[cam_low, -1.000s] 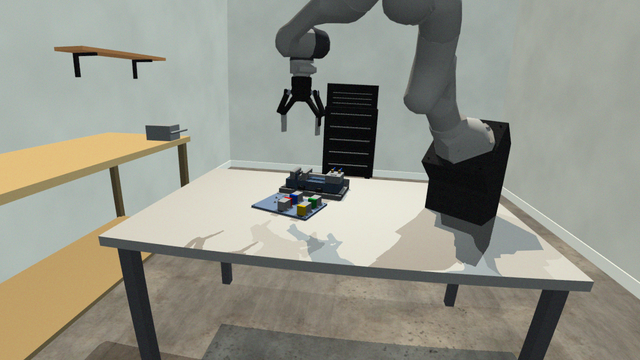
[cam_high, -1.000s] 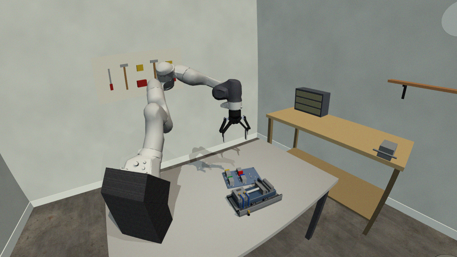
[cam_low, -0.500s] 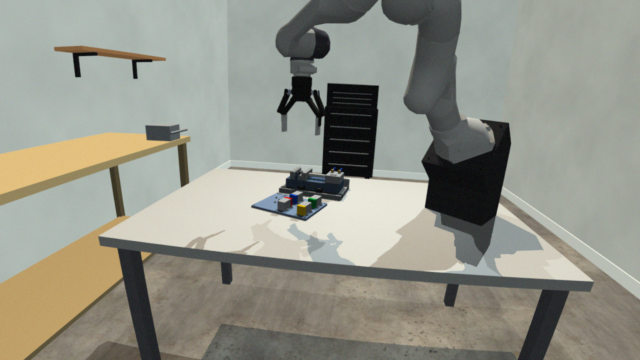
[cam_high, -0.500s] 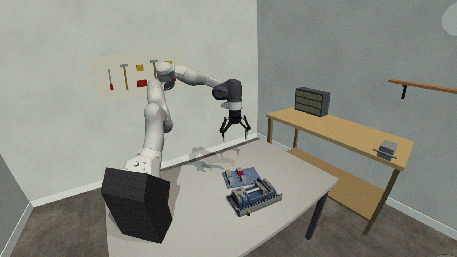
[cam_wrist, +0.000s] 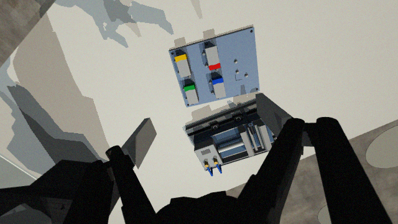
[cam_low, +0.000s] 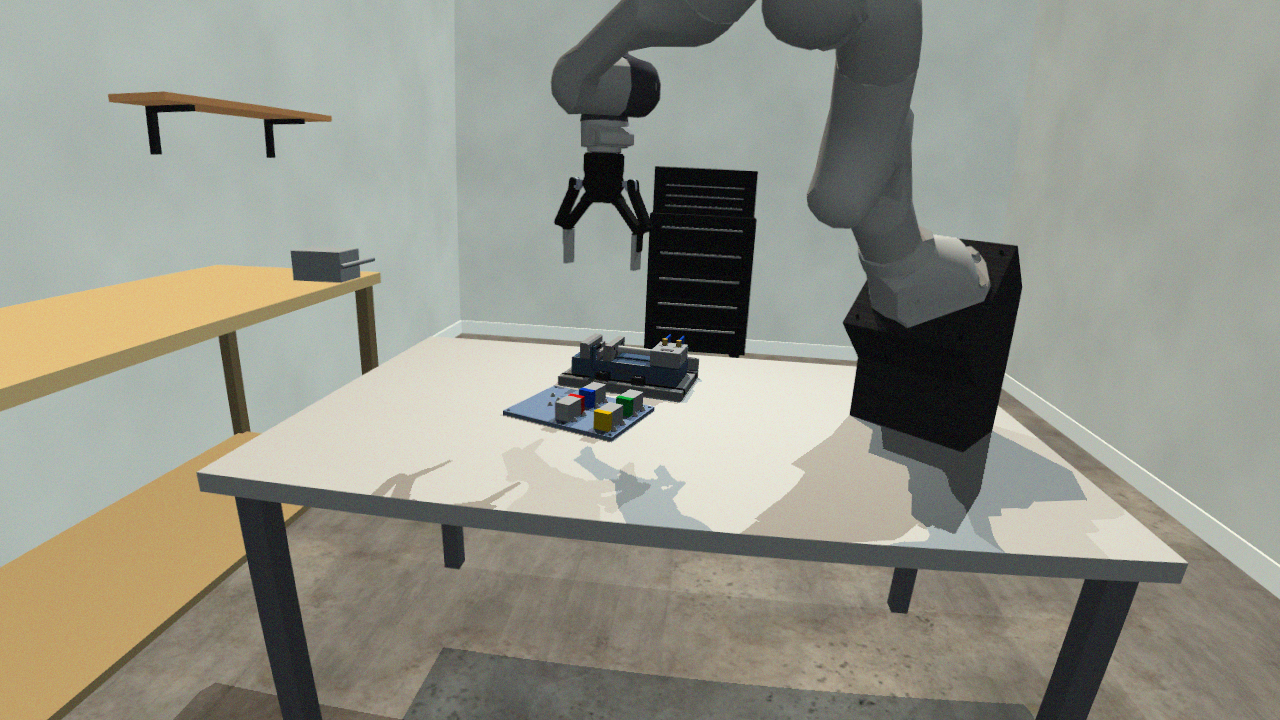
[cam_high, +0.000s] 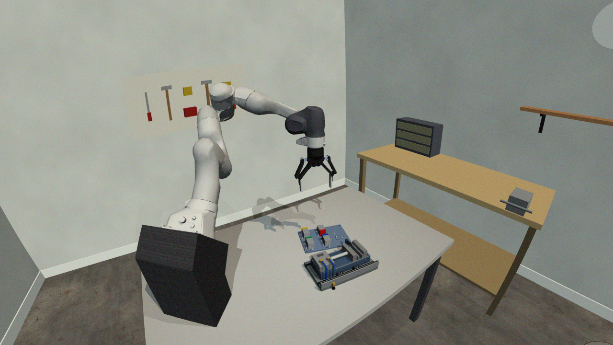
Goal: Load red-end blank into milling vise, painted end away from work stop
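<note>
The blank with the red end (cam_high: 322,231) (cam_low: 569,407) (cam_wrist: 212,58) lies on the blue infeed plate (cam_high: 341,235) (cam_low: 535,411) (cam_wrist: 246,53), beside a blank with a blue end (cam_wrist: 218,87). Blanks with a yellow end (cam_wrist: 182,65) and a green end (cam_wrist: 190,93) lie in the other column. The milling vise (cam_high: 339,258) (cam_low: 633,362) (cam_wrist: 231,140) stands next to the plate, with nothing between its jaws. Its hosed block (cam_high: 322,262) (cam_wrist: 205,154) is at one end and the fixed jaw (cam_high: 358,247) (cam_low: 590,347) at the other. My gripper (cam_high: 315,184) (cam_low: 601,257) (cam_wrist: 202,115) is open and empty, high above the table.
The arm's black pedestal (cam_high: 184,274) (cam_low: 930,358) stands on the same table (cam_high: 265,300). A wooden bench (cam_high: 454,171) (cam_low: 134,304) is beside the table, and a black cabinet (cam_low: 702,259) stands on the floor by the wall.
</note>
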You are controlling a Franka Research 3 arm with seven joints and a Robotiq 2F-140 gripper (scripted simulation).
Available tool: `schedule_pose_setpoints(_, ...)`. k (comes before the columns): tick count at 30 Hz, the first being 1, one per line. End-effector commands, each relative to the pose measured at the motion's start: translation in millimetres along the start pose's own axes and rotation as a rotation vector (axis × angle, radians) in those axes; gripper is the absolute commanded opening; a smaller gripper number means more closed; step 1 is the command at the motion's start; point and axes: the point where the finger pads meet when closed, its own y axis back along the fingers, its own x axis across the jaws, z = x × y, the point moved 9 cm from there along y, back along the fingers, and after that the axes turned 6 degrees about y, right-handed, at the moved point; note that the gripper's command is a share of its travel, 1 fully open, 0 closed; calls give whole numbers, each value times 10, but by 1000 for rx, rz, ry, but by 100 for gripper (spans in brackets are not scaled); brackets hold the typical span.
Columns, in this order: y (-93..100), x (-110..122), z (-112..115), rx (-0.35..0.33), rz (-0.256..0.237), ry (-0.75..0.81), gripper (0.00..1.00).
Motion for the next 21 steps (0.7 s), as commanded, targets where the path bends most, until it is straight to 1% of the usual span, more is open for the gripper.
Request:
schedule_pose_setpoints(1,14,8,15,-2,2,7,100)
schedule_pose_setpoints(21,3,2,13,0,0,1,100)
